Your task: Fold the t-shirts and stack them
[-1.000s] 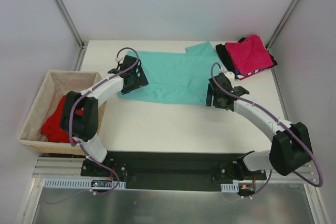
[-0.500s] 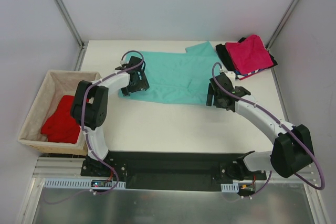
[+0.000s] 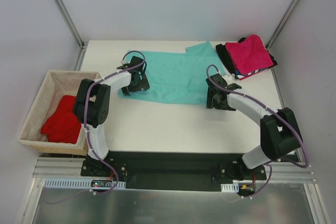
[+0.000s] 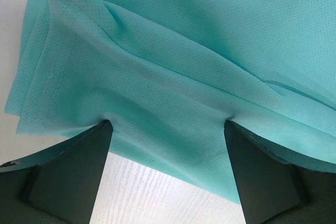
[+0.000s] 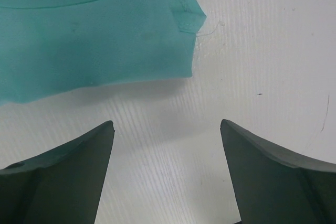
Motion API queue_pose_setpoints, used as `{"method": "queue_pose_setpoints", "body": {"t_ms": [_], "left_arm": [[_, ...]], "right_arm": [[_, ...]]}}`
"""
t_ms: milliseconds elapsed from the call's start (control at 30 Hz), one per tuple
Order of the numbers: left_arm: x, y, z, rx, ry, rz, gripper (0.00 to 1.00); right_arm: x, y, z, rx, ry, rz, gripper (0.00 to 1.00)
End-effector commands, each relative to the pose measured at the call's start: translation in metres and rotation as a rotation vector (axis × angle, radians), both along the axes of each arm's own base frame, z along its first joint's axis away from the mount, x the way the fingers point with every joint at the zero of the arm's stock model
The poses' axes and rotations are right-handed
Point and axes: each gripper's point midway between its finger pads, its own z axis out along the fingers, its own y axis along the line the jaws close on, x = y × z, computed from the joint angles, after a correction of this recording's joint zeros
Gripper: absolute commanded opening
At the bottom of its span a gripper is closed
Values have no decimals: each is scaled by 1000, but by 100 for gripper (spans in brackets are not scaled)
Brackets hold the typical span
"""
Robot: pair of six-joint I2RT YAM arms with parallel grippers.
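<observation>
Top view first. The teal shirt (image 3: 173,74) lies spread flat across the middle of the counter (image 3: 157,124), one sleeve poking out at its far right corner. At the far right sits a stack: the pink shirt (image 3: 253,52) on top, the black shirt (image 3: 224,53) beneath, and the striped shirt (image 3: 245,74) just peeking out at the near edge. Off the counter's left side, the basket (image 3: 31,114) holds the red shirt (image 3: 62,119), crumpled. That makes five shirts and one basket. The left fingers (image 3: 137,83) are down at the teal shirt's near left corner, and the right fingers (image 3: 216,98) are by its near right corner.

Left wrist now. The left fingers (image 4: 68,177) are spread wide, both tips touching the teal shirt (image 4: 199,40) at its doubled, stitched hem. The mesh cloth wrinkles between them, and nothing is pinched.

Right wrist. The right fingers (image 5: 58,171) are also spread wide over bare counter. The teal shirt's (image 5: 89,40) corner lies just ahead of them, untouched.
</observation>
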Motion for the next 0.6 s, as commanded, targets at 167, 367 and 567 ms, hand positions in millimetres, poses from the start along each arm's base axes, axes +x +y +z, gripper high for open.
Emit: {"method": "queue_pose_setpoints", "body": {"t_ms": [167, 367, 567], "left_arm": [[1, 8, 13, 35, -20, 3, 89], [0, 10, 13, 45, -20, 4, 89], [1, 10, 15, 45, -25, 5, 88]], "right_arm": [[38, -24, 22, -49, -41, -78, 87], [50, -35, 27, -53, -34, -101, 87], [51, -34, 9, -49, 16, -107, 87]]}}
